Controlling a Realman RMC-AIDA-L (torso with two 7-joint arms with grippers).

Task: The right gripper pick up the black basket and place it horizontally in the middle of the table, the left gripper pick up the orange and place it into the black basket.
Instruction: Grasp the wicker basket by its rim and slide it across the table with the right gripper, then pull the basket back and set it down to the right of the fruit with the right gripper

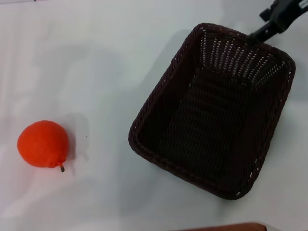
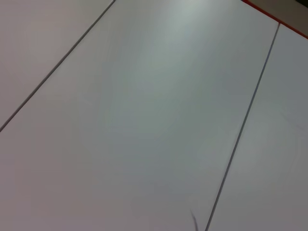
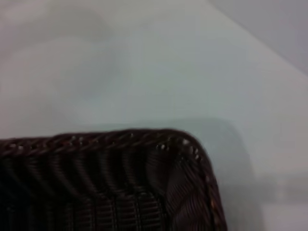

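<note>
Seen from the head camera, the right gripper [image 1: 257,34] reached in from the far right corner of the scene, its black arm angled down toward the far rim of the black basket [image 1: 216,110]. A thin dark finger met the braided rim at the basket's far edge, and the jaws were spread wide, but whether they pinched the rim could not be told.

The black basket sat on the table [image 1: 106,62], right of centre. It was upright, open side up, and nothing lay inside it. Its long axis ran diagonally, from the near left toward the far right, so it was turned at a slant rather than square to the table's edge. The right wrist camera looked down on one rounded corner of the basket [image 3: 183,144], with the pale table [image 3: 144,62] beyond it.

The orange [image 1: 43,143] rested on the table at the near left, well apart from the basket, its short dark stem pointing toward the near right.

The left gripper did not appear in any view. Its wrist camera showed pale wall or ceiling panels [image 2: 144,120], crossed by thin dark seams.
</note>
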